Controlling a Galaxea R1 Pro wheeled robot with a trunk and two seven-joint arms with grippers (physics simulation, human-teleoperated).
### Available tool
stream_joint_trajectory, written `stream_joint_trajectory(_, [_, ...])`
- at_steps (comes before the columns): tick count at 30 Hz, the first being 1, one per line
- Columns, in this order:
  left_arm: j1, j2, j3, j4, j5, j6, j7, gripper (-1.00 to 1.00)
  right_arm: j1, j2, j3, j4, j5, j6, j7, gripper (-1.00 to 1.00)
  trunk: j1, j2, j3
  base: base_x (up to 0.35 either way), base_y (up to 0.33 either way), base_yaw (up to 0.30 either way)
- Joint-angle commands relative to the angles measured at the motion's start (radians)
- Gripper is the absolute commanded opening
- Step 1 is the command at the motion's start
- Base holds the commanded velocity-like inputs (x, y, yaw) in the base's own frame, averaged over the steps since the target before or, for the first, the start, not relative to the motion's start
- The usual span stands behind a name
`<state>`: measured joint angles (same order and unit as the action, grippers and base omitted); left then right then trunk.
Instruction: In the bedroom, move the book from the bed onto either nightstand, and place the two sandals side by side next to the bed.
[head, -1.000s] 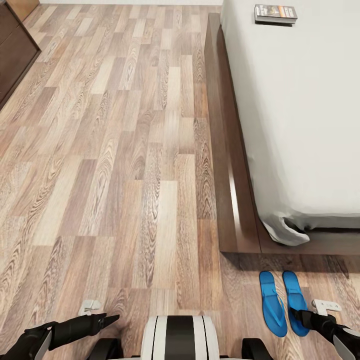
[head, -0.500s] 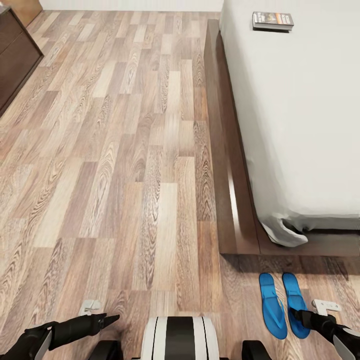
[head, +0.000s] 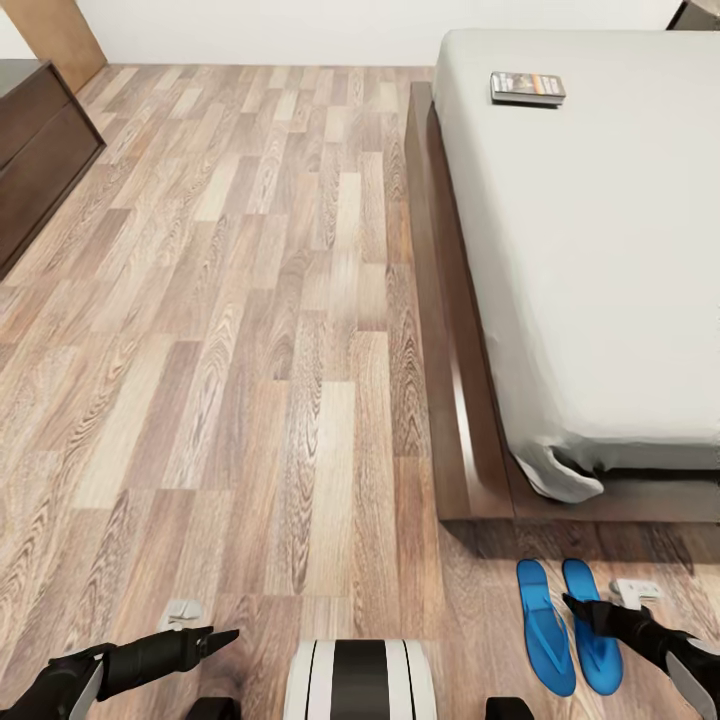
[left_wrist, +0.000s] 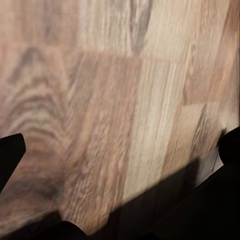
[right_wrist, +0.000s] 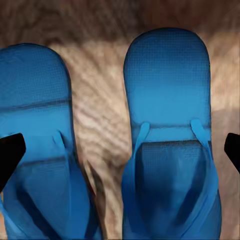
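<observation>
The book (head: 527, 87) lies flat on the pale mattress of the bed (head: 600, 260), near its far end. Two blue sandals (head: 546, 628) (head: 594, 640) lie side by side on the floor just off the bed's near corner, heels toward the frame. My right gripper (head: 600, 606) hangs open over the right sandal. In the right wrist view both sandals (right_wrist: 37, 150) (right_wrist: 167, 135) lie under the open gripper (right_wrist: 121, 152). My left gripper (head: 205, 625) is open over bare floor (left_wrist: 115, 120). A dark piece (head: 697, 14) beyond the bed may be a nightstand; I cannot tell.
A long low dark-brown cabinet (head: 40, 150) stands along the left side, with a light wooden panel (head: 65, 35) behind it. Wood-plank floor (head: 270, 330) stretches between the cabinet and the bed's dark frame (head: 445, 330). A white wall closes the far end.
The head view has tilted up, so the far wall and more of the bed show. My right gripper has moved a little forward over the right sandal. The left gripper has not moved.
</observation>
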<state>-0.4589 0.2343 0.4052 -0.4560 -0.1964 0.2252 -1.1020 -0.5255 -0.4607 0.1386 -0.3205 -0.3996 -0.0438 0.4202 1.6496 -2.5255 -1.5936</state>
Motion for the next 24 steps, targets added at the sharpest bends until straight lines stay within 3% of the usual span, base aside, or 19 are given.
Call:
stream_joint_trajectory(1, [-0.001,-0.001,0.008,-0.001,-0.008,0.011,-0.008,1.00,-0.001,-0.006,0.008,0.000,-0.009,-0.004,0.034,1.00,-0.001,0.000,0.003,0.000,0.000,0.000])
stream_joint_trajectory(6, [-0.001,-0.001,0.008,-0.001,-0.008,0.010,-0.008,1.00,0.000,-0.021,0.009,0.002,-0.012,-0.001,0.248,1.00,-0.003,0.001,0.023,0.000,0.000,0.000])
stream_joint_trajectory(9, [-0.001,-0.003,0.006,-0.001,-0.009,0.008,-0.001,1.00,0.001,-0.023,0.009,0.046,-0.013,-0.001,0.325,1.00,-0.004,0.002,0.034,0.000,0.000,0.000])
stream_joint_trajectory(24, [0.000,-0.023,0.007,0.003,-0.009,0.003,0.021,1.00,0.002,-0.014,0.010,0.128,-0.013,-0.001,0.358,1.00,-0.011,0.005,0.092,0.000,0.000,0.000])
